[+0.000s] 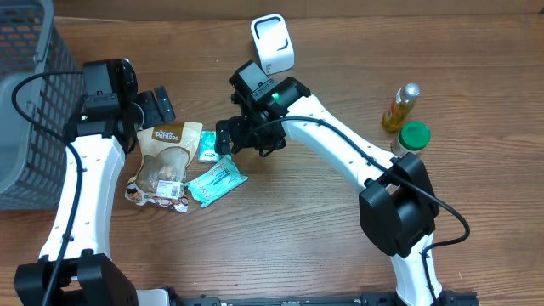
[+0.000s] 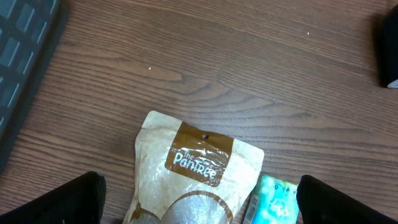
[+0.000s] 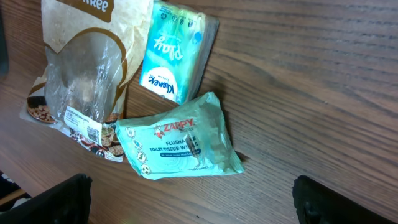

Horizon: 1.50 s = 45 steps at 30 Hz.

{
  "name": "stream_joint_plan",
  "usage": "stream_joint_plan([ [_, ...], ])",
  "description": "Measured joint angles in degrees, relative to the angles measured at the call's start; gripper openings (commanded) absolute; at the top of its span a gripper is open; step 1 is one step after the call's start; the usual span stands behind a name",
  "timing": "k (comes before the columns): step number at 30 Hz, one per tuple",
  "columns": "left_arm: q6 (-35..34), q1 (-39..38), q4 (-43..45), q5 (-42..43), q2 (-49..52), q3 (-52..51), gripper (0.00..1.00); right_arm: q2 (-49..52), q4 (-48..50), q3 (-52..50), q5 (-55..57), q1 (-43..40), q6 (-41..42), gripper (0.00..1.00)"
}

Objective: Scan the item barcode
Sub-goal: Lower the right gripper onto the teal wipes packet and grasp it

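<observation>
Pantree pouch point(image 1: 166, 157) flat on table point(image 1: 323, 246), left gripper point(image 1: 146, 119) wide open at its top edge, empty. Tissue pack point(image 1: 208, 146) and wipes pack point(image 1: 217, 181) beside it. Right gripper point(image 1: 245, 140) wide open, empty, near them.

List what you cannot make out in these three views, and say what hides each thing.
Pantree pouch: left wrist view, lower half cut off by the bottom edge.
Pouch's white label: right wrist view, print too small to read.
Grey basket: overhead view, cut off by the left edge.
Green-lidded jar: overhead view, body partly hidden under its lid.
</observation>
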Motion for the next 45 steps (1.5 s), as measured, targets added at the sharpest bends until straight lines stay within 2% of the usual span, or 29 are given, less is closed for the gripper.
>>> stream_joint_plan([
  [4, 0.0, 0.0, 0.02, -0.02, 0.0, 0.0, 0.99, 0.0, -0.02, 0.0, -0.39, 0.42, 0.26, 1.0],
  [6, 0.0, 0.0, 0.0, -0.02, 0.0, 0.0, 0.99, 0.02, 0.07, 0.0, -0.52, 0.46, 0.15, 0.83],
  [8, -0.02, 0.0, 0.02, -0.02, 0.0, 0.0, 1.0, 0.02, 0.57, 0.0, -0.7, 0.44, 0.5, 0.72],
  [14, -0.02, 0.0, 0.0, 0.0, 0.0, 0.0, 1.0, 0.0, -0.57, 0.0, -0.68, 0.46, 1.97, 0.65],
  [24, 0.0, 0.0, 0.0, -0.02, 0.0, 0.0, 1.0, 0.0, -1.53, -0.02, -0.61, 1.38, 13.18, 0.61],
  [33, -0.02, 0.0, 0.0, -0.02, 0.0, 0.0, 1.0, 0.0, -0.11, -3.02, 3.04, 8.5, 24.85, 0.6],
  [38, -0.02, 0.0, 0.0, -0.02, 0.0, 0.0, 1.0, 0.02, 3.69, -6.38, 5.66, 10.86, 31.15, 0.6],
  [45, 0.0, 0.0, 0.0, -0.02, 0.0, 0.0, 1.0, 0.0, 10.84, -10.62, 7.48, 10.84, 33.92, 0.56],
])
